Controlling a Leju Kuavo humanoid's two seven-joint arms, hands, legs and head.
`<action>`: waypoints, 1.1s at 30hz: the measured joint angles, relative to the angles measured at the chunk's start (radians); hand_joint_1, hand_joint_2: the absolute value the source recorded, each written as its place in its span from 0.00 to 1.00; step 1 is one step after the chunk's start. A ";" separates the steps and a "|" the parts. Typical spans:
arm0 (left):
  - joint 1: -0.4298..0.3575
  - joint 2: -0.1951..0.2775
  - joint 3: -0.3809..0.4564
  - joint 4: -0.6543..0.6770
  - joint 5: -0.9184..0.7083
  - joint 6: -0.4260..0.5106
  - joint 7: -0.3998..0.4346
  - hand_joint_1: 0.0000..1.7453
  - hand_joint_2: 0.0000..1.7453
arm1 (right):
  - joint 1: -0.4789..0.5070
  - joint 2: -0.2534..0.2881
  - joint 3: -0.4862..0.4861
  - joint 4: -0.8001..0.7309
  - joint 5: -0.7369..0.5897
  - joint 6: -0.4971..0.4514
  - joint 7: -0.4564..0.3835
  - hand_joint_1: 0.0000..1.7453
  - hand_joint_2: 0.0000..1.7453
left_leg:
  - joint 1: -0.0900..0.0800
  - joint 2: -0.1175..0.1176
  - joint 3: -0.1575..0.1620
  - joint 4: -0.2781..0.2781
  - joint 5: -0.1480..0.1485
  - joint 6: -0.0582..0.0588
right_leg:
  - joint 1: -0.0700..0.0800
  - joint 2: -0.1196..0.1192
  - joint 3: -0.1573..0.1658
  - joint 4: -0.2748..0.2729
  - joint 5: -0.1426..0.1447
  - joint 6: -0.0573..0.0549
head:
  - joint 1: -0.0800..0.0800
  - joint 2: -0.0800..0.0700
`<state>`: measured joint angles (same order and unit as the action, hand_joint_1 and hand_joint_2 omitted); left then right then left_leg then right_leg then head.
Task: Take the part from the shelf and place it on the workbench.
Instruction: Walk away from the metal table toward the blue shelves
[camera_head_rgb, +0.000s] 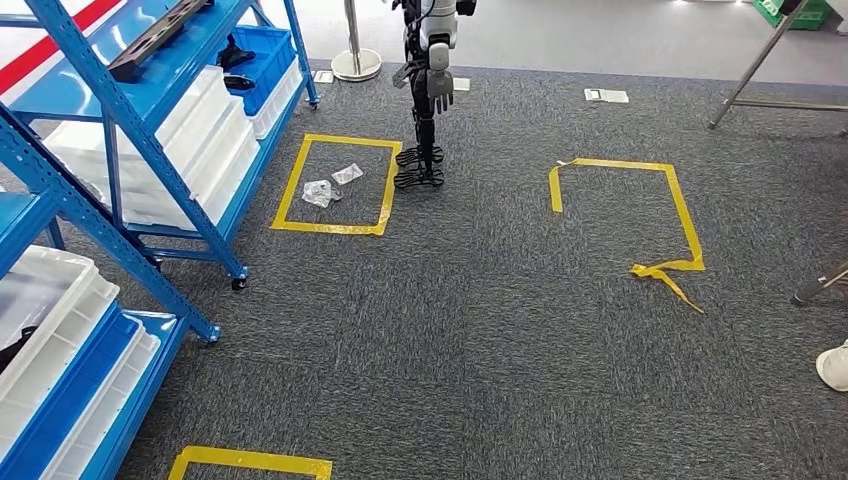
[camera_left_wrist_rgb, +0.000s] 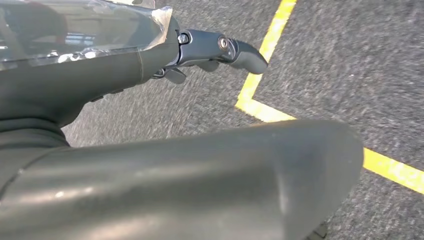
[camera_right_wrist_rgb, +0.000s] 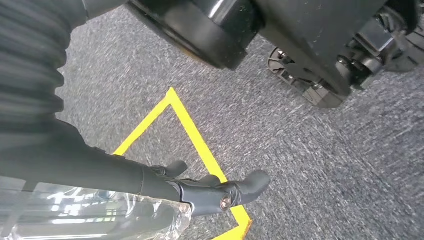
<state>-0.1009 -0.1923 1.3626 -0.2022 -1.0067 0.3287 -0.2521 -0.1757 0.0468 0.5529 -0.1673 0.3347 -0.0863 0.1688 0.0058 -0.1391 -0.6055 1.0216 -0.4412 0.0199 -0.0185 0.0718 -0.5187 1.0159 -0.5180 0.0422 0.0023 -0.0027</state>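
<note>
A clear plastic film is wrapped on my empty left hand (camera_left_wrist_rgb: 150, 60), whose dark fingers (camera_left_wrist_rgb: 240, 50) stretch out past the film's edge. Another clear film is wrapped on my empty right hand (camera_right_wrist_rgb: 200, 192), with the fingers (camera_right_wrist_rgb: 250, 182) extended beyond it. Both hands hold nothing, low over the grey carpet. There is no part inside the plastic. The blue shelf (camera_head_rgb: 120, 150) with white bins (camera_head_rgb: 190, 140) stands at the left in the head view.
Another robot (camera_head_rgb: 428, 90) stands ahead beside a yellow tape square (camera_head_rgb: 290, 195) that holds small plastic bags (camera_head_rgb: 322, 192). A second, torn tape outline (camera_head_rgb: 680, 210) lies to the right. A person's shoe (camera_head_rgb: 833, 365) is at the right edge, a stanchion base (camera_head_rgb: 355, 62) far ahead.
</note>
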 joint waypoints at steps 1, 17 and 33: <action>0.002 0.000 0.000 0.000 -0.001 -0.001 0.000 0.00 0.00 | -0.002 0.001 0.000 0.000 -0.001 -0.001 0.001 0.00 1.00 | 0.001 0.003 -0.003 0.002 -0.001 -0.005 | -0.001 -0.012 0.003 -0.002 0.003 -0.008 | -0.001 0.000; -0.002 0.006 -0.001 0.000 -0.014 0.000 0.007 0.00 0.00 | 0.002 0.003 0.000 0.000 0.002 -0.009 0.004 0.00 1.00 | -0.011 0.186 0.017 -0.009 -0.012 0.018 | 0.020 -0.184 0.028 -0.006 -0.021 -0.011 | -0.010 0.000; 0.002 0.003 0.000 0.000 -0.007 0.015 0.020 0.00 0.00 | -0.002 0.000 -0.001 0.000 0.009 0.000 0.001 0.00 1.00 | 0.003 0.054 -0.018 0.017 -0.005 -0.017 | -0.011 -0.042 0.013 -0.009 0.007 -0.014 | -0.006 0.000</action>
<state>-0.0991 -0.1897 1.3622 -0.2022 -1.0134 0.3432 -0.2323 -0.1775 0.0470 0.5519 -0.1676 0.3439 -0.0864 0.1695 0.0090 -0.0850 -0.6231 1.0387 -0.4459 0.0029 -0.0296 0.0297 -0.5056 1.0070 -0.5106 0.0283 -0.0040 -0.0027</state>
